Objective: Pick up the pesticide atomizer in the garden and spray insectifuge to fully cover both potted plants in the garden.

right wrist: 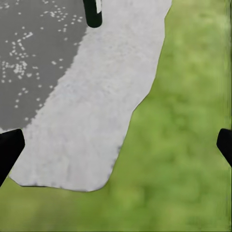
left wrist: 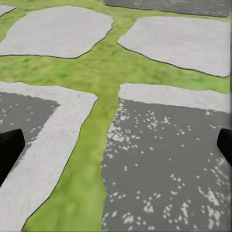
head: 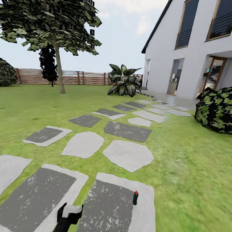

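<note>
The pesticide atomizer (head: 135, 197) stands upright on a grey stepping stone (head: 125, 211) close in front of me, a small dark bottle with a red dot on top. In the right wrist view its dark base and a pale strip of its body (right wrist: 92, 13) show at the frame's edge, well ahead of my open, empty right gripper (right wrist: 116, 145). My left gripper (head: 69, 210) hovers low over the stones to the atomizer's left, open and empty (left wrist: 116, 145). A rosette of broad pointed leaves (head: 124, 81) stands far back; I cannot tell whether it is a potted plant.
Stepping stones (head: 127, 154) lead across the lawn toward a white house (head: 193, 48). A variegated bush (head: 219, 108) sits at the right. A tree (head: 59, 59), a round dark bush (head: 4, 72) and a brown slatted fence (head: 80, 78) close the back.
</note>
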